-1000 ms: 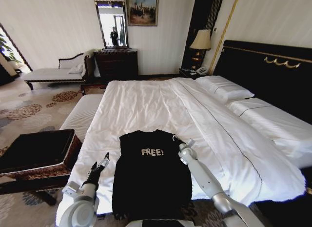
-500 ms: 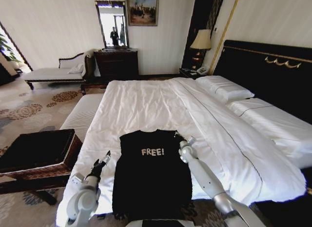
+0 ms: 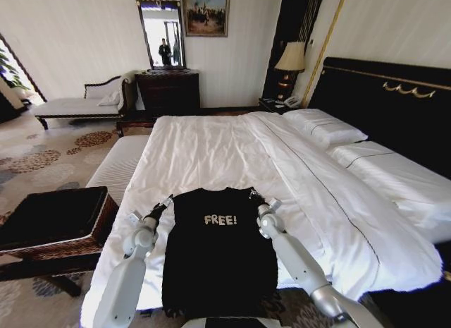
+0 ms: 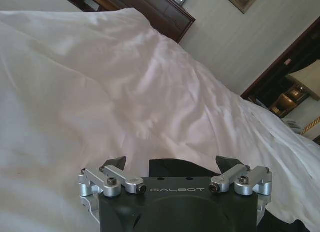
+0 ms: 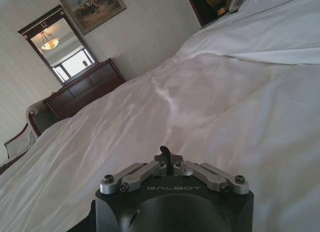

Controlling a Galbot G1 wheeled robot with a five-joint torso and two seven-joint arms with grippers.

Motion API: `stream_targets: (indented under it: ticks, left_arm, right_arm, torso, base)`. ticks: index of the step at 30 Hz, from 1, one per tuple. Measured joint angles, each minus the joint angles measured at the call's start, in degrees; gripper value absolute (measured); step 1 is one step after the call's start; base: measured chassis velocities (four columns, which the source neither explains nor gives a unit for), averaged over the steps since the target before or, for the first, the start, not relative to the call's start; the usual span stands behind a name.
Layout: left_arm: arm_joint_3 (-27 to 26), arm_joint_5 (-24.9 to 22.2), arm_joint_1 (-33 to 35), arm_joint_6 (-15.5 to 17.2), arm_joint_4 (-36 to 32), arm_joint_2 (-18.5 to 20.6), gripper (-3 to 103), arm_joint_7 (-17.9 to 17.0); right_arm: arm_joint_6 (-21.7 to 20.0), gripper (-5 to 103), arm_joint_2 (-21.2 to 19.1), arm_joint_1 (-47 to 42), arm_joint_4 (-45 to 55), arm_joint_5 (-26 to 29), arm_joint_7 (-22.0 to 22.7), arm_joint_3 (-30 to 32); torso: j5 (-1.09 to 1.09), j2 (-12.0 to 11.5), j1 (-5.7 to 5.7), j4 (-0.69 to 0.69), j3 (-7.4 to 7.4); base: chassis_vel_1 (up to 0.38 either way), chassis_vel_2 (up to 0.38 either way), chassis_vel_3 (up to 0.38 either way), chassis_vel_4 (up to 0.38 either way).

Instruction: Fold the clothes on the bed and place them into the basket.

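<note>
White bench [image 3: 118, 166] beside bed [image 3: 211, 152]

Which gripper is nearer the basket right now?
Left. The left gripper is at the shirt's shoulder on the side of the basket; the right gripper is at the far shoulder.

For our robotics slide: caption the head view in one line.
Both grippers, left open and right shut, at the black shirt's shoulders on the white bed.
</note>
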Motion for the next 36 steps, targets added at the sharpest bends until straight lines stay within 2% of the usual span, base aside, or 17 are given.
stream_targets:
  ticks: [6,7,11,14,15,16,20,22,25,28,31,34,36]
  left_arm:
    - [1.04,0.48,-1.79,-0.85,4.08,-1.38,100,1.13]
    - [1.14,0.63,-2.16,-1.14,4.82,-1.59,103,1.52]
    - [1.34,0.71,-3.86,-1.90,7.52,-2.66,93,2.22]
    - [1.35,0.74,-5.02,-2.07,9.34,-3.35,93,2.24]
    - [1.36,0.74,-5.56,-2.08,10.19,-3.59,83,2.17]
    - [1.36,0.74,-5.56,-2.08,10.19,-3.59,83,2.17]
    - [1.19,0.72,-6.97,-2.21,12.39,-3.85,61,2.10]
    - [1.12,0.71,-7.15,-2.25,12.67,-3.85,61,2.11]
    - [0.80,0.78,-7.84,-2.64,13.83,-3.85,45,2.21]
    - [0.70,0.84,-7.90,-2.72,14.04,-3.84,40,2.26]
    - [0.63,0.86,-7.93,-2.93,14.37,-3.86,23,3.00]
    - [0.61,0.83,-7.94,-3.00,14.39,-3.93,18,3.28]
    - [0.55,0.72,-7.85,-3.06,14.09,-3.99,8,3.77]
  right_arm:
    - [0.27,1,-0.04,-0.41,0.29,-0.49,0.21,0.10]
    - [0.30,1,-0.10,-0.56,0.36,-0.69,0.24,0.19]
    - [0.40,1,-0.32,-0.96,0.72,-0.81,0.38,0.43]
    - [0.49,1,-0.35,-1.02,0.76,-0.91,0.40,0.40]
    - [0.50,1,-0.33,-1.03,0.76,-0.94,0.40,0.36]
    - [0.50,1,-0.33,-1.03,0.76,-0.94,0.40,0.36]
    - [0.62,1,-0.34,-1.01,0.71,-1.21,0.36,0.10]
    - [0.65,1,-0.36,-0.98,0.66,-1.23,0.34,0.04]
    - [0.92,1,-0.39,-0.40,-0.04,-1.66,0.26,-0.21]
    - [1.17,1,-0.33,-0.12,-0.44,-1.98,0.22,-0.33]
    - [1.64,1,-0.17,0.29,-0.93,-2.41,0.17,-0.56]
    - [1.68,1,-0.16,0.33,-0.91,-2.41,0.19,-0.62]
    - [1.69,1,-0.39,0.25,-0.25,-2.28,0.28,-0.70]
  torso:
    - [0.01,0.00,0.00,0.02,0.00]
    - [0.01,0.00,0.00,0.02,0.00]
    - [0.01,0.01,-0.01,0.00,-0.01]
    - [0.01,0.01,-0.01,0.00,-0.01]
    - [0.01,0.01,-0.01,0.00,-0.01]
    - [0.01,0.01,-0.01,0.00,-0.01]
    - [0.01,0.01,-0.01,0.01,-0.01]
    - [0.01,0.01,-0.01,0.01,-0.01]
    - [0.00,0.01,-0.01,0.01,-0.01]
    - [0.00,0.01,-0.01,0.01,-0.01]
    - [0.00,0.01,-0.01,0.01,0.00]
    - [0.00,0.01,-0.01,0.01,0.00]
    - [0.00,0.01,-0.01,0.01,-0.01]
  base:
    - [0.000,0.000,0.000,0.000]
    - [0.000,0.000,0.000,0.000]
    - [0.000,0.000,0.000,0.000]
    - [0.000,0.000,0.000,0.000]
    - [0.000,0.000,0.000,0.000]
    - [0.000,0.000,0.000,0.000]
    - [0.000,0.000,0.000,0.000]
    - [0.000,0.000,0.000,0.000]
    - [0.000,0.000,0.000,0.000]
    - [0.000,0.000,0.000,0.000]
    - [0.000,0.000,0.000,0.000]
    - [0.000,0.000,0.000,0.000]
    - [0.000,0.000,0.000,0.000]
